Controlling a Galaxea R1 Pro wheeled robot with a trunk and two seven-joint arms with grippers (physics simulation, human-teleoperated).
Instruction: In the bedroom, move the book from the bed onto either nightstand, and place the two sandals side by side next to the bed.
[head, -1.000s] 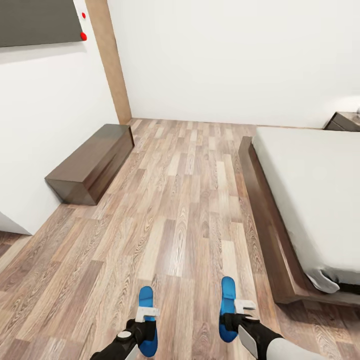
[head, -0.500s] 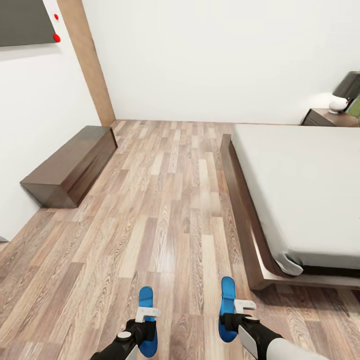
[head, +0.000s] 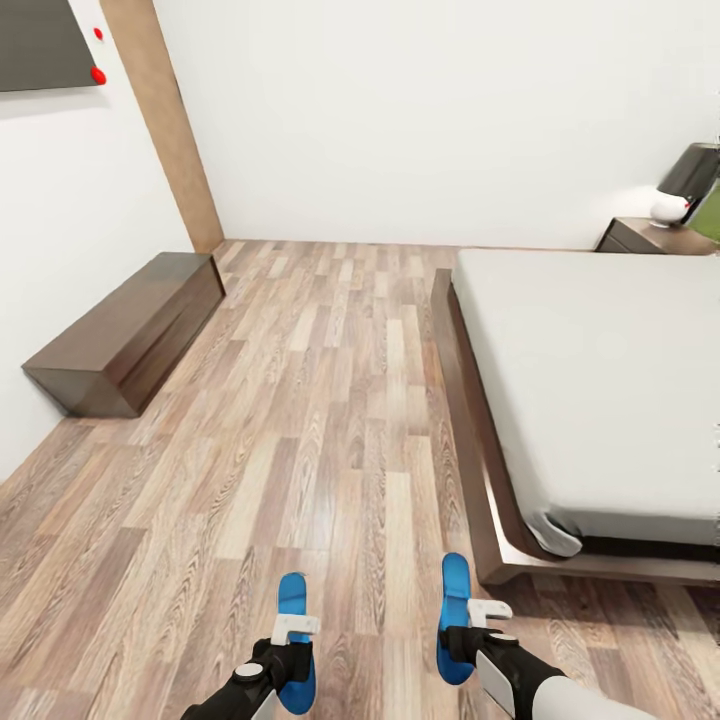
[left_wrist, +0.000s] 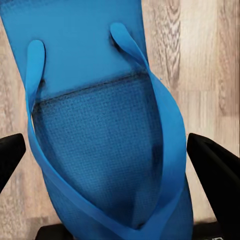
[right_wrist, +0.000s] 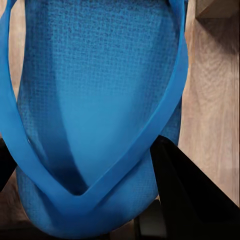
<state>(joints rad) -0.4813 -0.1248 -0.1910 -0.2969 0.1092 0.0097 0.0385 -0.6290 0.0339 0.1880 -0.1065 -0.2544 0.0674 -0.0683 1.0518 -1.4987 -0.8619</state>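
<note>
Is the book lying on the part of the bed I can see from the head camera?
No. The visible stretch of the bed is bare pale-grey mattress with nothing on it.

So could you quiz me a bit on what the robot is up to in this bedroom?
1. Multiple choice: what does each gripper carry? A) a book B) a blue sandal C) a lamp
2. True or false: the long dark bench stands against the wall across the floor from the bed.
3. Fill in: beyond the bed's far corner stands a dark ____ with a small white thing on top.

Key:
1. B. The left gripper holds one blue sandal, and the right gripper holds the other sandal.
2. True.
3. Nightstand.
</note>
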